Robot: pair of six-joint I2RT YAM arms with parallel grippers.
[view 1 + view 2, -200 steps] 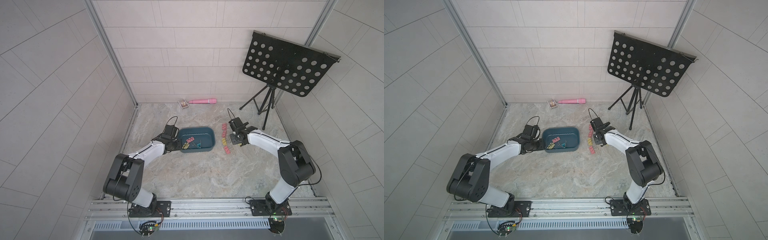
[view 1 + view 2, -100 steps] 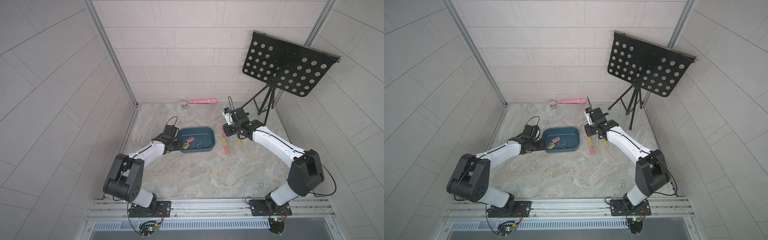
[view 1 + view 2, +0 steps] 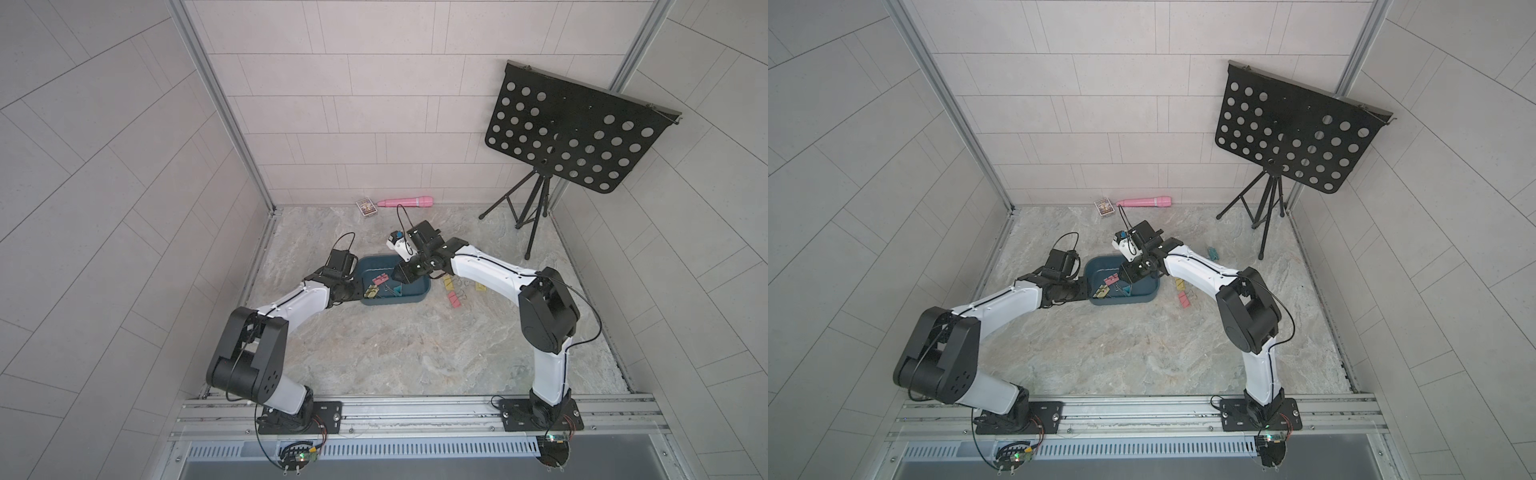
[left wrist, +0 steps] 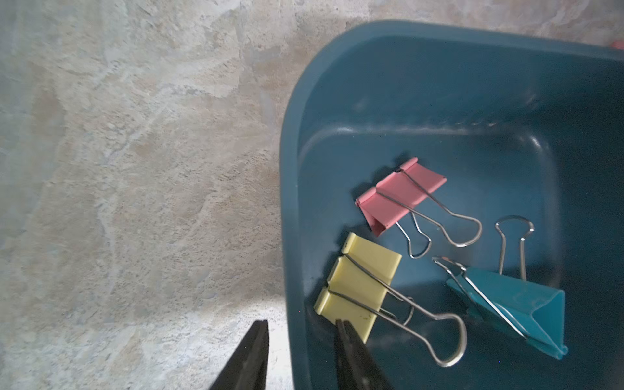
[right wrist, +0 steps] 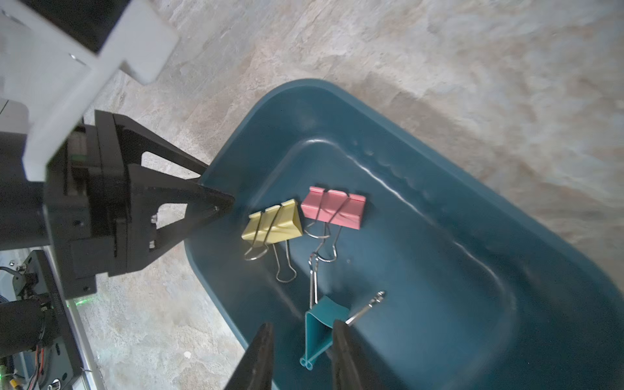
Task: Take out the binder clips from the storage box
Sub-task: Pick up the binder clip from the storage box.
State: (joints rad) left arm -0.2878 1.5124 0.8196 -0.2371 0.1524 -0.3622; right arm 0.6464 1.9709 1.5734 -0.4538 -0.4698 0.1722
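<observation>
Reaching in from the near right, the right arm (image 3: 490, 270) bends at its elbow and stretches left over the worktop (image 3: 374, 353). Its wrist is tipped down, so the right tool (image 3: 400, 275) hangs over the storage box (image 3: 409, 300). Its jaws stand partly apart and hold nothing. In the right wrist view its two dark fingers (image 5: 260, 354) frame the teal clip (image 5: 319, 332), which lies on the box floor below them. The left arm (image 3: 291, 302) lies low, stretched from the near left toward the box. The left tool (image 4: 300, 324) is narrow and set across the box's left rim, one finger outside and one inside, and appears to clamp that wall.

Three binder clips (image 3: 1106, 286) lie in the left half of the box: the teal one, a pink clip (image 4: 400, 197) and a yellow clip (image 4: 359, 287), the last two just beside each other. Others lie on the worktop right of the box, among them a loose pink one (image 3: 454, 300) and a loose yellow one (image 3: 448, 282).

In both top views the right tool's body covers part of the box's inside, and its fingertips are hard to make out. The right forearm passes over some of the loose clips, so their count cannot be told. Both wrist views cut the fingers off at the frame edge, and the left wrist view leaves out the box's right end
</observation>
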